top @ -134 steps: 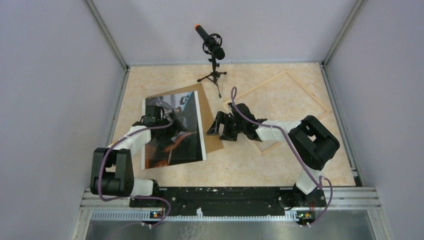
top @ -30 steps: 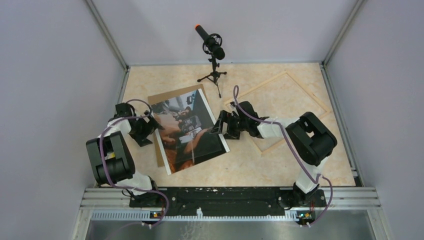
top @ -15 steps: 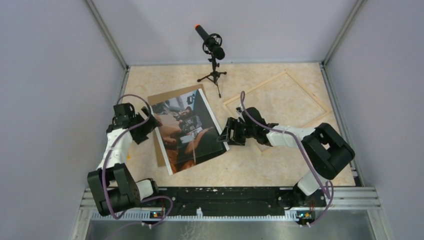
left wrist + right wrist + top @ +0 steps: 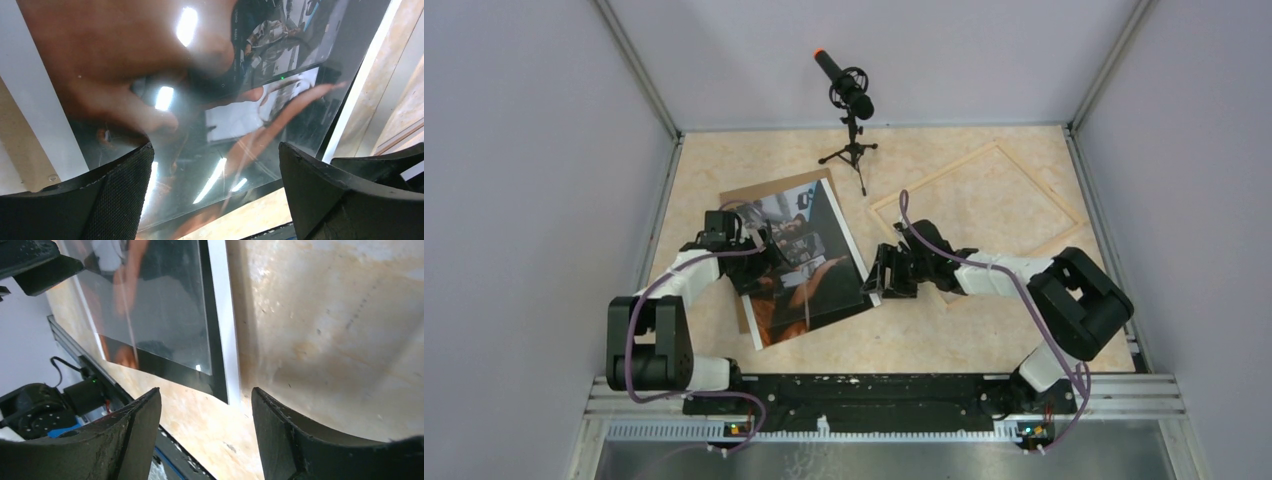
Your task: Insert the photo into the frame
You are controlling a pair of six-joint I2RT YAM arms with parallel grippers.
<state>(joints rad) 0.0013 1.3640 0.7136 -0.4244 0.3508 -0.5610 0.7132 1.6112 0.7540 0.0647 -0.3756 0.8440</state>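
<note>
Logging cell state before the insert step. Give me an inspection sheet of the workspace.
Surface: table, beige, mottled.
Job's things: photo face up, skewed, lying over brown board; frame empty, far right, apart from photo.
Clutter: microphone on tripod, far centre.
Grippers: left gripper open over photo; right gripper open at photo's right corner.
Cables: purple cables along both arms.
Surroundings: walls on three sides; rail at near edge.

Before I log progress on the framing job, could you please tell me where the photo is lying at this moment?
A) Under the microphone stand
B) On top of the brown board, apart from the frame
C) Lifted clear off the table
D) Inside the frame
B: the overhead view shows the photo lying flat over the brown board, on the left arm's side of the frame and not touching it.
</note>
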